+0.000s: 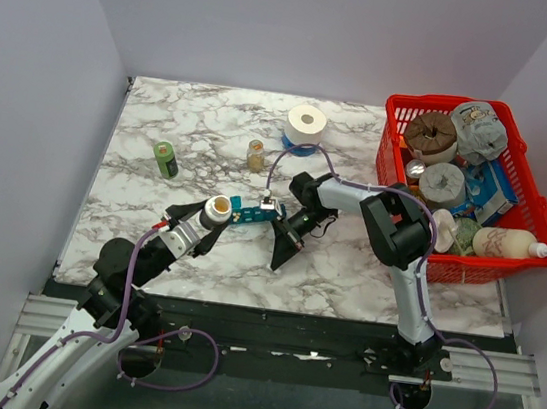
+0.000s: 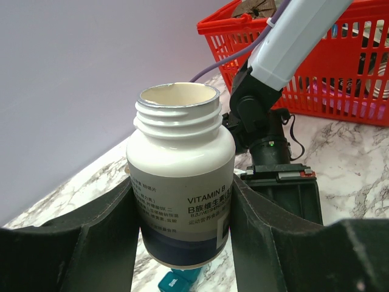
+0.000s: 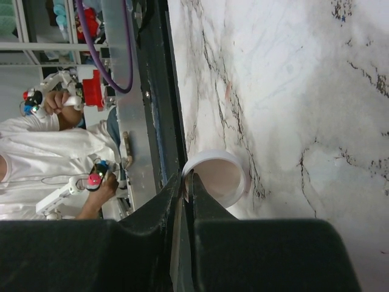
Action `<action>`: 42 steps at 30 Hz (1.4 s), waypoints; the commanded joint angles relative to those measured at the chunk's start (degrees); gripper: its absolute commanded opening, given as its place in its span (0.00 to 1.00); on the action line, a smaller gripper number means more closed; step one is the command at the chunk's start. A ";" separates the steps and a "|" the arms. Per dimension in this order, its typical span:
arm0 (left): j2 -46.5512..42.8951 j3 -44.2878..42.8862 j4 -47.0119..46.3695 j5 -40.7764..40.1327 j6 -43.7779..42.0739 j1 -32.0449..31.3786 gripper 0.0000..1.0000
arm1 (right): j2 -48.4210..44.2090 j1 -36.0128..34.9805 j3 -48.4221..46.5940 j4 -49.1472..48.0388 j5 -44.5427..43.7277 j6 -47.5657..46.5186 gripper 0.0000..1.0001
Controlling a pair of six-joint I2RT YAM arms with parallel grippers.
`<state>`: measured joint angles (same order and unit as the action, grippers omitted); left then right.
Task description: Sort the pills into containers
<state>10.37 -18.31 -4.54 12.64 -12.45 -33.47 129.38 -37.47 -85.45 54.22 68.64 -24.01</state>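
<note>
The left end effector [image 2: 185, 243] is clamped on an uncapped white plastic vitamin bottle [image 2: 180, 158], just beside the long teal plastic pill organizer strip [image 1: 252, 212] lying mid-desk. The right end effector [image 3: 187, 182] is narrowed to a slit at a round white cap's [image 3: 219, 179] rim; whether it pinches, I cannot tell. No pills show in any compartment, so sorting seems barely begun, with open marble desk [image 1: 345, 274] nearby and the red mesh basket [image 1: 394, 145] well apart.
</note>
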 commanded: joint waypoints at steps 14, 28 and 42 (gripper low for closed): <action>-0.09 -1.82 -1.18 0.98 0.32 0.25 0.00 | 1.49 2.32 -1.12 -1.39 -0.88 0.28 0.18; 0.09 -1.82 -1.35 0.98 0.41 0.25 0.00 | 1.40 3.46 -1.65 -0.95 0.79 0.46 0.20; 0.35 -1.82 -1.44 0.98 0.58 0.25 0.00 | 1.66 4.78 -2.09 -0.08 2.02 0.02 0.14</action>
<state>10.41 -18.33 -4.56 12.64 -12.38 -33.47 129.60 -33.47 -86.19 53.91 69.10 -23.55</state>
